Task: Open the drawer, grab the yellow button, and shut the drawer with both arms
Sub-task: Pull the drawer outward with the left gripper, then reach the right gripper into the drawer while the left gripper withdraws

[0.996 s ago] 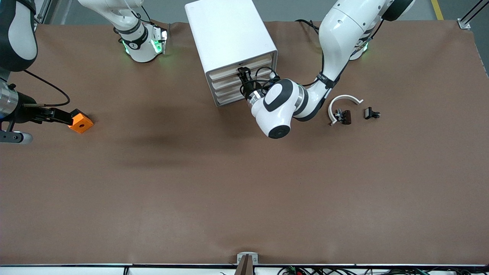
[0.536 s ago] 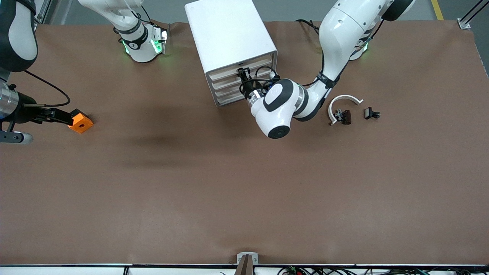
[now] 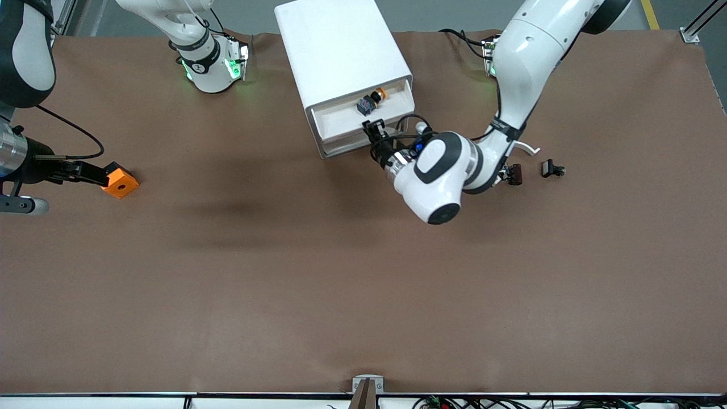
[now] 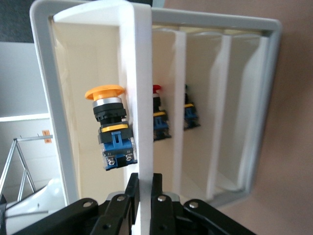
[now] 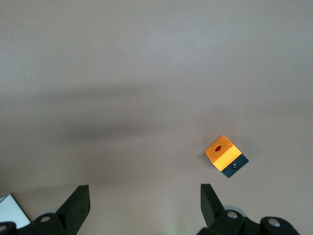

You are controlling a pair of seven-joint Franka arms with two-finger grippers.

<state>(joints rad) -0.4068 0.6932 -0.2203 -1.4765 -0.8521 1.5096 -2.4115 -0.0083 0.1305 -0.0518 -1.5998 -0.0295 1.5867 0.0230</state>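
- the left gripper [image 3: 375,126] sits just above the centre of the front view, its fingers [image 4: 131,193] pinched tight on the front rim of the drawer [image 3: 341,121], one finger on each side of the thin white wall.
- that drawer stands pulled out from the top of the white cabinet [image 3: 341,51], at the upper middle of the frame.
- the button [image 3: 372,101] lies inside the open tray, toward the left arm's end of it; the left wrist view shows its orange-yellow cap [image 4: 104,92] and blue base close against the gripped wall.
- the left arm [image 3: 528,62] comes down from the upper right of the frame, bends at a white elbow right of centre and points its wrist back toward the cabinet.
- the right gripper [image 5: 144,198] has its jaws spread wide and holds nothing, hanging over bare brown table [image 3: 363,284].
- the orange cube [image 3: 120,180] lies at the left edge of the front view, mid-height; the right arm [image 3: 28,159] waits there.
- two small black clips [image 3: 552,168] lie right of the left arm's elbow.
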